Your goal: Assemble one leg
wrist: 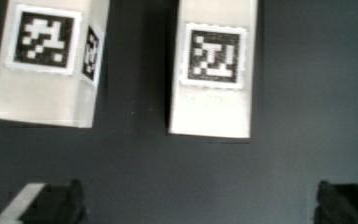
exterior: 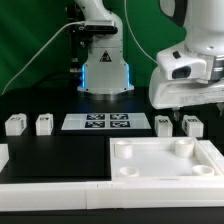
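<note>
Leg (wrist: 217,80): stood on the table (exterior: 60,150), at the exterior view's right, lined up between the fingers, untouched.
Gripper (wrist: 202,205): hung above, spread wide, held nothing.
Second leg (wrist: 48,65): stood just beside; liable to be clipped or toppled by an off-centre descent.

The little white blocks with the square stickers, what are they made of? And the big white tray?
The blocks look like smooth matte white plastic: even colour, crisp edges, no grain. Their tags may be printed stickers. The tray looks like the same plastic, with moulded round sockets.
</note>
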`<state>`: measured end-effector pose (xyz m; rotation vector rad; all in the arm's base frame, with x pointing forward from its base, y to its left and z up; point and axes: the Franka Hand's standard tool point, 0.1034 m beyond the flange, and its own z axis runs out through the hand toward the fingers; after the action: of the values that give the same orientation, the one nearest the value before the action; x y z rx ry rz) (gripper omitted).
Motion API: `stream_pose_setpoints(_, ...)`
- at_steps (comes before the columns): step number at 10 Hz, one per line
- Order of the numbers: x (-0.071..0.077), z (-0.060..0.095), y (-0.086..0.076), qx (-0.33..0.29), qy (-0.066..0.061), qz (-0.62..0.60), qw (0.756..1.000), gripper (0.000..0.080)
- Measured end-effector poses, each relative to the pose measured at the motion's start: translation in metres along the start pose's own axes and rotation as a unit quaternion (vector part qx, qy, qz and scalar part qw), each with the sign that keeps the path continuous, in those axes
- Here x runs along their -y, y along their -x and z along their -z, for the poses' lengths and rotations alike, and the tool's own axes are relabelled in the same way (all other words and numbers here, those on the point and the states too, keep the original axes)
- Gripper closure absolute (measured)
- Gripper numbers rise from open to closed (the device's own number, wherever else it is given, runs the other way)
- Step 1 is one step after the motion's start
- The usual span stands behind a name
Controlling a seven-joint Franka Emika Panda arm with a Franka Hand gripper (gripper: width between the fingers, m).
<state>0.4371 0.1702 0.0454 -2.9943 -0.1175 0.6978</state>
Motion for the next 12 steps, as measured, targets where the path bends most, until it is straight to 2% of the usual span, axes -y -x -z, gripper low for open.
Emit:
stream_pose_setpoints(2,0.003,-0.004,0.005,0.098,0.004,-0.001,0.995,0.015)
stream_pose_setpoints(3,0.003,-0.005,0.002,0.116,0.003,-0.001,0.993,0.015)
stream_pose_setpoints(8,0.014,-0.029,0.003,0.112,0.007,0.0,0.994,0.015)
stream_pose_setpoints(10,0.013,-0.03,0.006,0.13,0.009,0.0,0.992,0.015)
stream_pose_setpoints(12,0.009,-0.032,0.016,0.193,0.013,-0.001,0.981,0.015)
